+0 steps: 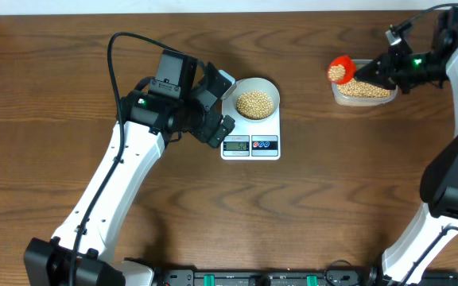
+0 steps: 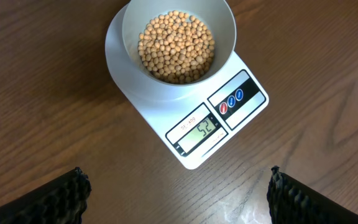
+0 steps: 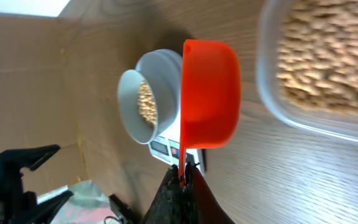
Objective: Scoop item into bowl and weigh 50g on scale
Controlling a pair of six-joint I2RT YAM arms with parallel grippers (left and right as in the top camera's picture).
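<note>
The white bowl (image 1: 256, 102) stands on the white scale (image 1: 250, 145), filled with tan beans (image 2: 176, 46); the scale display (image 2: 201, 132) is lit. My left gripper (image 2: 178, 196) hovers open just left of the scale, nothing between its fingers. At the far right my right gripper (image 3: 184, 173) is shut on the thin handle of an orange scoop (image 3: 210, 93). The scoop (image 1: 340, 70) holds beans at the left edge of the clear tub (image 1: 363, 91) of beans.
The clear tub (image 3: 319, 62) lies close to the right of the scoop in the right wrist view. The left arm's white link (image 1: 114, 187) crosses the table's left half. The right arm's base link (image 1: 444, 199) stands at the right edge.
</note>
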